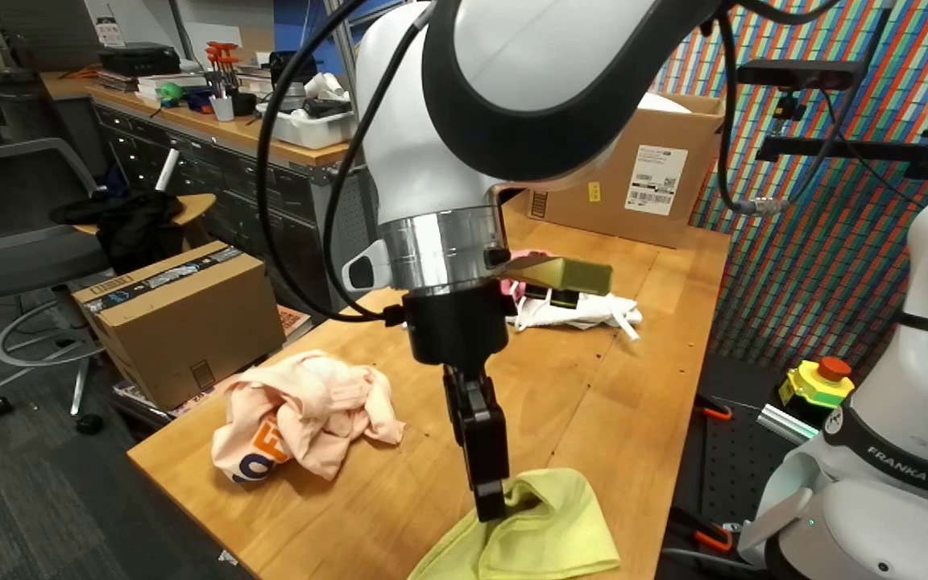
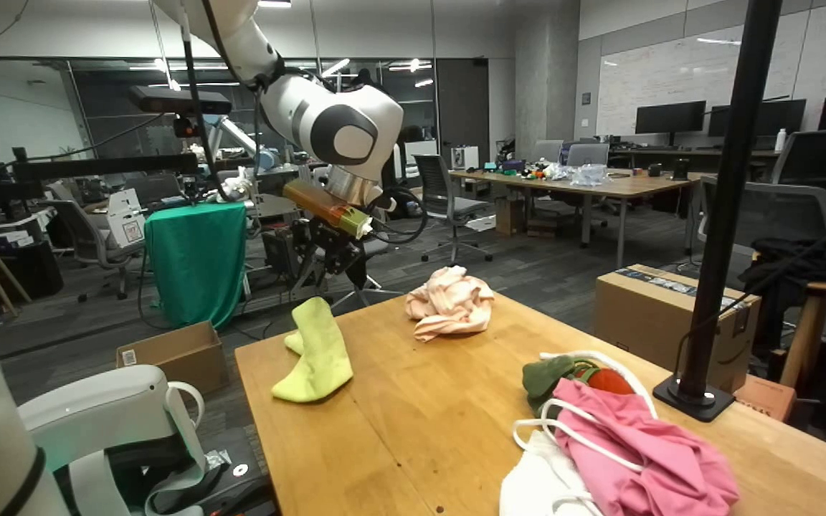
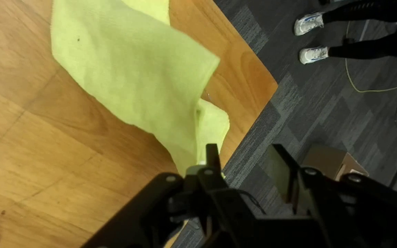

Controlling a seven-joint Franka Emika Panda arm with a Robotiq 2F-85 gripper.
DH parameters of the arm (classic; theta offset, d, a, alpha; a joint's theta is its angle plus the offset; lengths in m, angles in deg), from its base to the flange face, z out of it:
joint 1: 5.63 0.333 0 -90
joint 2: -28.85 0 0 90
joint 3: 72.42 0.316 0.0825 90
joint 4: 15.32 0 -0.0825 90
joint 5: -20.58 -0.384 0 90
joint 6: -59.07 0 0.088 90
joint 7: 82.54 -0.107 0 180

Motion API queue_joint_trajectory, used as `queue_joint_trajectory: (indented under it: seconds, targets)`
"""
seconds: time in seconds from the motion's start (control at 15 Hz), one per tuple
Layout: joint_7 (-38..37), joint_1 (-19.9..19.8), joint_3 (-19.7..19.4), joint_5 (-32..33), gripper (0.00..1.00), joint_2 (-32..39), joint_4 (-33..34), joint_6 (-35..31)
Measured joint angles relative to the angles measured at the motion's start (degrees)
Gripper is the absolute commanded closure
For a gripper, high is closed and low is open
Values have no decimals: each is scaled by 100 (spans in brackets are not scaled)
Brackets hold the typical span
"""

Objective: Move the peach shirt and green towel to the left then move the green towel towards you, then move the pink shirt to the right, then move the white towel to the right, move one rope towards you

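My gripper (image 3: pixel 244 148) is open in the wrist view, its two fingers well apart with only floor behind the gap. One finger overlaps the end of the green towel (image 3: pixel 126 65); whether they touch I cannot tell. In an exterior view the fingertips (image 1: pixel 490 506) hang in front of this towel (image 1: pixel 548 540), which lies folded near the table corner. The peach shirt (image 1: pixel 311 411) sits bunched by the table edge. Beyond, the pink shirt (image 2: pixel 660 451) lies against the white towel (image 2: pixel 542 480), with the white rope (image 2: pixel 594 354) looped over and around them.
Beside the pink shirt is a dark green bundle (image 2: pixel 548 378) with a red part. A black pole (image 2: pixel 725 215) is fixed to the table. A large cardboard box (image 1: pixel 633 177) stands at the table's end. A person's shoes (image 3: pixel 308 24) show on the floor past the corner.
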State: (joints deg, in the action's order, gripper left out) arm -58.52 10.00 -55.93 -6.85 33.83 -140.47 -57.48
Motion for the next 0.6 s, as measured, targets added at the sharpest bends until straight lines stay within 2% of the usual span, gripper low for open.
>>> queue_joint_trajectory:
  seconds: [0.2, 0.6]
  targets:
    - [-215, -1, -4, 100, 3, 17, 0, -130]
    - [-720, -176, -220, 895, 0, -3, 26, -340]
